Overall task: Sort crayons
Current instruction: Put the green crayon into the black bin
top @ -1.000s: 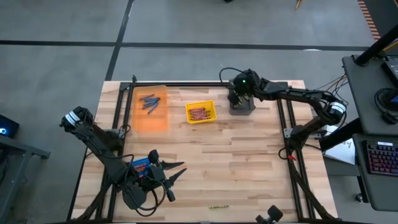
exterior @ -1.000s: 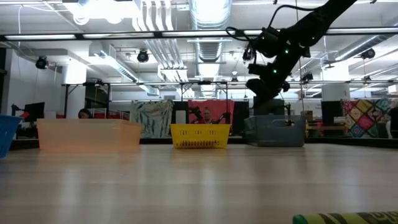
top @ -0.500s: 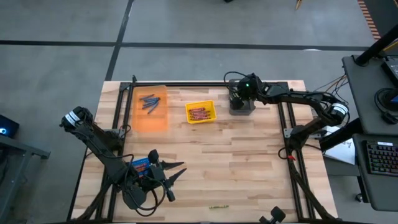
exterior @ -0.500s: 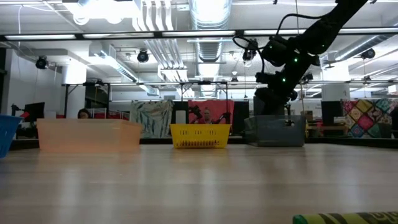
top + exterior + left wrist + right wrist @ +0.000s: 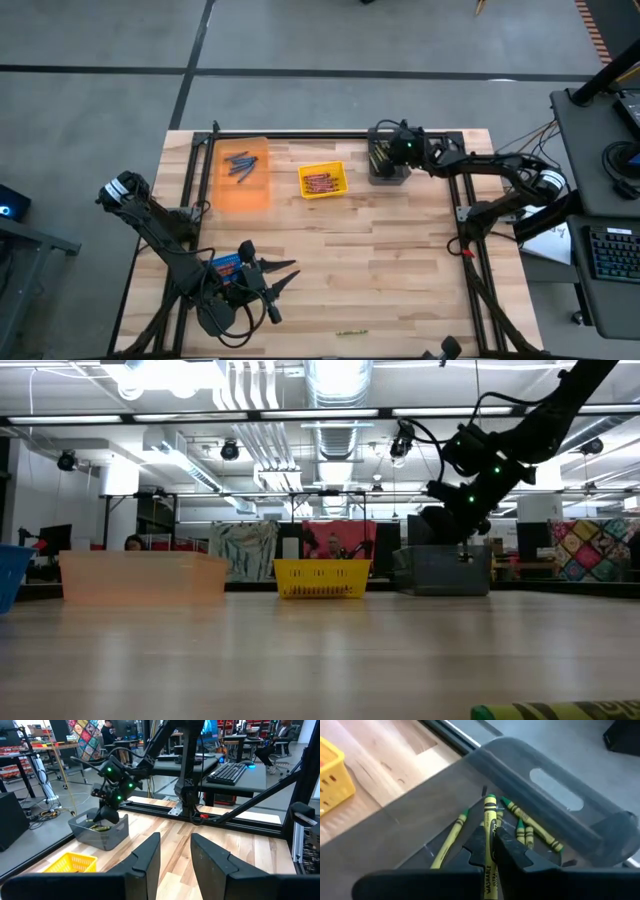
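R gripper (image 5: 490,851) is pinched shut on an olive-yellow crayon (image 5: 490,827), tip pointing fwd into the grey bin (image 5: 555,765) directly below it. More olive-yellow crayons (image 5: 532,827) lie on the bin floor just ahead. Vs a sec ago, the R arm has swung over and dropped lower above the bin. L gripper (image 5: 174,851) waits well apart at the near table edge, fingers partly open, holding nothing.
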`<state>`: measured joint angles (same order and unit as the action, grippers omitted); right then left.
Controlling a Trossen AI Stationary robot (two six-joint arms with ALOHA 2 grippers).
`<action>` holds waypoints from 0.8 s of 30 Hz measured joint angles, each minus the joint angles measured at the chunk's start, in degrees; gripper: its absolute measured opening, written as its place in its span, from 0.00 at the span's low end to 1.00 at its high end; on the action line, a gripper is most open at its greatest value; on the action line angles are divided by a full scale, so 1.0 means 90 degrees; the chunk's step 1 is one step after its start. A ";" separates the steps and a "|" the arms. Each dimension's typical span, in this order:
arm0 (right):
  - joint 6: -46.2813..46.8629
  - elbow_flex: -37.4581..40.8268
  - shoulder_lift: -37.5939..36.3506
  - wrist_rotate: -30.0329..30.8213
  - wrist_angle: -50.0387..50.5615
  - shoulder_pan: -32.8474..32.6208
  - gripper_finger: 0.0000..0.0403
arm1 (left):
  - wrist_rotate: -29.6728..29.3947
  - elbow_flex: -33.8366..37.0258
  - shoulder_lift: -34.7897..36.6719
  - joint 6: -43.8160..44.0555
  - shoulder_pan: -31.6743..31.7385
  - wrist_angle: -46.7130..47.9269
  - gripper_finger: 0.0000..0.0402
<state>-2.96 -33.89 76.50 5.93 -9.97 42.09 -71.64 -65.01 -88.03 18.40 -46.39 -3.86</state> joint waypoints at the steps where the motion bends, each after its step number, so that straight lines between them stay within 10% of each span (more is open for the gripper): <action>1: 0.0000 0.0085 0.0009 -0.0003 -0.0103 -0.0007 0.03 | 0.0000 0.0000 0.0000 -0.0001 0.0000 0.0000 0.23; 24: 0.0200 0.0544 0.0013 0.0005 -0.0640 -0.0005 0.15 | 0.0000 0.0000 0.0000 0.0006 0.0000 -0.0004 0.23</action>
<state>-1.16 -28.99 76.62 5.98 -15.73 42.04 -71.64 -65.01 -88.03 18.46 -46.39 -3.89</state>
